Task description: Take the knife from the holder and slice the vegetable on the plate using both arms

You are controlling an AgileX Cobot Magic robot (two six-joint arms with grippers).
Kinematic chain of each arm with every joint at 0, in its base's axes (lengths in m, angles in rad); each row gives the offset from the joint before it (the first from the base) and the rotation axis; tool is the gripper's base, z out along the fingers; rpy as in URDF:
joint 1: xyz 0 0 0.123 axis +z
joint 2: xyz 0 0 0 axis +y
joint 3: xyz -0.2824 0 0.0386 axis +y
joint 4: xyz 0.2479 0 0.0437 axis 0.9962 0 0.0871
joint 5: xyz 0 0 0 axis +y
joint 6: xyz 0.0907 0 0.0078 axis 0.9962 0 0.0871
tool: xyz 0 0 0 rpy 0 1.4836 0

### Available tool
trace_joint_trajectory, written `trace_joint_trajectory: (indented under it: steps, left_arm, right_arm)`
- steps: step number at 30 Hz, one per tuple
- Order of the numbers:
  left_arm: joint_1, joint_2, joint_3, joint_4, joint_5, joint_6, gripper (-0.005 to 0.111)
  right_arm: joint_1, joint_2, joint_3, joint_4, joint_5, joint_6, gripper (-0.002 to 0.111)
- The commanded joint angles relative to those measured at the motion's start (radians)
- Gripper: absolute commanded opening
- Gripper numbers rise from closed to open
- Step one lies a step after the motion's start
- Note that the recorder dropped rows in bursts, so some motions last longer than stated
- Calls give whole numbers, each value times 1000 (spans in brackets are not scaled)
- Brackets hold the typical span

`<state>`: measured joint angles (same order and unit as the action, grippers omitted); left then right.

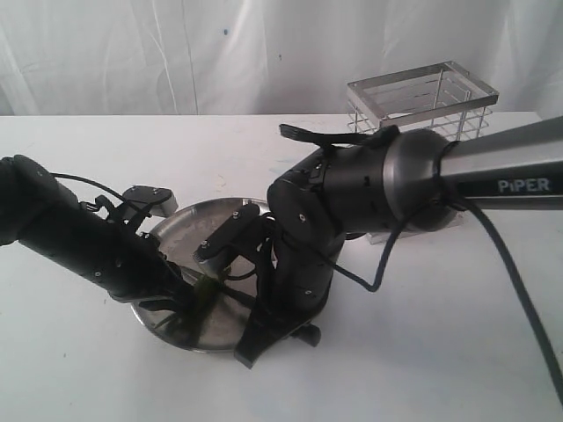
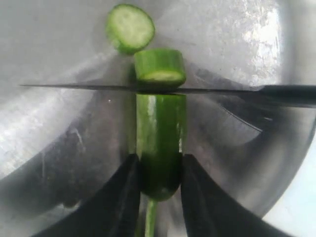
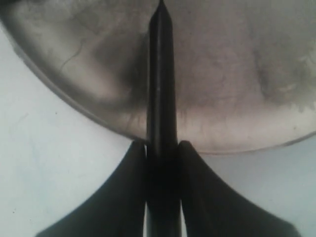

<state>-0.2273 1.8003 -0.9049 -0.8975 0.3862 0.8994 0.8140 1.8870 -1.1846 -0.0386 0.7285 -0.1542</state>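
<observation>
my left claw [image 2: 160, 165] pins chili [image 2: 161, 126] mid-frame so it can't roll | my right claw [image 3: 162, 148] clenches knife [image 3: 160, 74], blade crossing chili | two slices [image 2: 130, 27] on plate [image 2: 54, 133]

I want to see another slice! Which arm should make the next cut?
Right, probably: the right gripper clamps the knife, lying across the pepper. The left gripper is busy pinning the pepper's stem end on the plate.

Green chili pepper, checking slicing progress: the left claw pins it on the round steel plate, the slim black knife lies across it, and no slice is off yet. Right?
Not quite: the left wrist view shows one round pale-green slice already lying free past the slim black knife, a second cut piece beside it. The rest holds.
</observation>
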Motion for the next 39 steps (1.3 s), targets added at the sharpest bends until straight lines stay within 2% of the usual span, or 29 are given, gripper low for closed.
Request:
trace_joint_trajectory:
  steps: [1,9,11,12,15,17,22,27,39]
  left_arm:
    - [-4,21,7,8,-35,-5,32]
    - [-4,-92,7,17,-67,-7,32]
    - [13,-126,7,29,-75,-11,32]
    - [17,-135,7,29,-75,-14,34]
    - [22,-143,7,33,-82,-20,47]
    - [22,-143,7,31,-105,-22,50]
    - [22,-107,7,22,-130,-22,50]
    - [22,-65,4,-50,-178,18,50]
    - [-30,44,-29,-56,-222,43,50]
  right_arm:
    - [4,35,-42,2,4,-25,0]
    - [4,45,-46,9,24,-25,0]
    - [4,45,-46,13,34,-25,0]
    - [4,45,-46,13,34,-25,0]
    - [4,45,-46,23,34,-25,0]
    - [4,45,-46,23,39,-25,0]
    - [4,45,-46,23,39,-27,0]
    - [4,45,-46,23,37,-26,0]
    - [4,45,-46,23,42,-29,0]
